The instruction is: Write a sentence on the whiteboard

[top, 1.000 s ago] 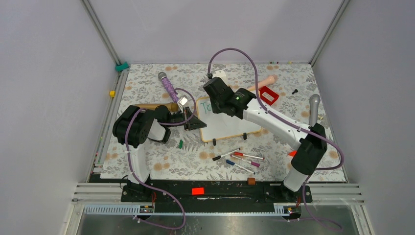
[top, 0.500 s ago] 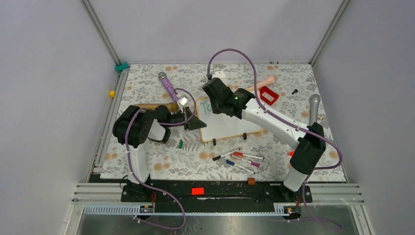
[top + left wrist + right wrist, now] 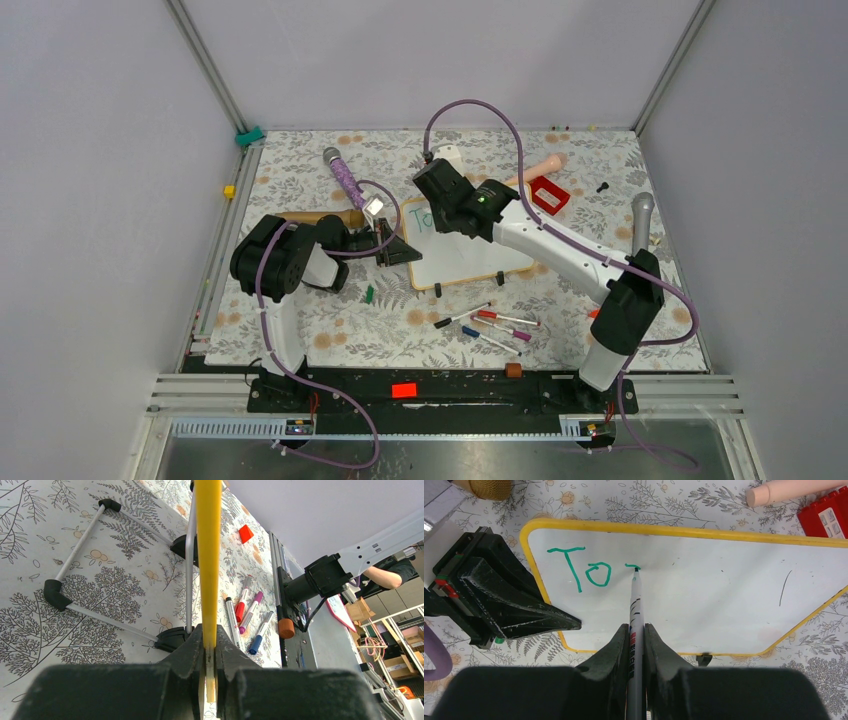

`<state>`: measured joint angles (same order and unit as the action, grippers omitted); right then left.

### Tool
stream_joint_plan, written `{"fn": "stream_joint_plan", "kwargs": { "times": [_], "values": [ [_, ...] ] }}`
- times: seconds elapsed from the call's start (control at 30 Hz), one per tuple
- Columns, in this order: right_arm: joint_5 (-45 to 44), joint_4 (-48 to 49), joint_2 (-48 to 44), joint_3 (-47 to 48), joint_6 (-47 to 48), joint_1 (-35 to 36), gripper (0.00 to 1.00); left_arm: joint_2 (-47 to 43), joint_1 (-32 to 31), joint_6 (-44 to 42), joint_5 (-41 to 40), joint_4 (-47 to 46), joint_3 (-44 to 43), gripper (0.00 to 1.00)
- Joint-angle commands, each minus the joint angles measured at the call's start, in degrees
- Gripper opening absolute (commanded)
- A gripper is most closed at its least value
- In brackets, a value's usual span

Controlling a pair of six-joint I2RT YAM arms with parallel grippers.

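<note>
whiteboard (image 3: 704, 605) sits mid-counter (image 3: 300, 310). left tool (image 3: 210, 650) clamped on whiteboard's left frame edge. right tool (image 3: 636, 635) gripping green marker (image 3: 635, 605), tip touching whiteboard just right of "To"; sentence (image 3: 584, 572) reads only that far. loose markers (image 3: 490, 325) near whiteboard's front edge.

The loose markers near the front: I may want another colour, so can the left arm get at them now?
Probably not yet. The left gripper is shut on the edge of the whiteboard. The markers lie uncovered close by, but it would have to release the board first.
</note>
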<state>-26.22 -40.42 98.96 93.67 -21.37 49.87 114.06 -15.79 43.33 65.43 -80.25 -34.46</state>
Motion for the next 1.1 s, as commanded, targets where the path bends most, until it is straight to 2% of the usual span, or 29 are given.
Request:
{"fn": "stream_joint_plan", "kwargs": {
  "times": [0.0, 0.47, 0.77, 1.07],
  "values": [
    [1.64, 1.96, 0.01, 1.53, 0.44, -0.3, 0.0, -2.23, -0.53, -0.62, 2.98, -4.48, 0.01, 0.0],
    [3.91, 1.59, -1.91, -3.04, -0.93, -0.3, 0.0, -2.38, -0.54, -0.58, 2.99, -4.54, -0.02, 0.0],
    [-1.1, -0.29, -1.22, -1.02, -1.43, -0.29, 0.0, -2.37, -0.5, -0.66, 2.96, -4.52, 0.12, 0.0],
    [-1.12, -0.45, 0.83, 3.08, -0.15, -1.21, 0.0, -2.5, -0.56, -0.79, 3.07, -4.57, 0.26, 0.0]
  ]
}}
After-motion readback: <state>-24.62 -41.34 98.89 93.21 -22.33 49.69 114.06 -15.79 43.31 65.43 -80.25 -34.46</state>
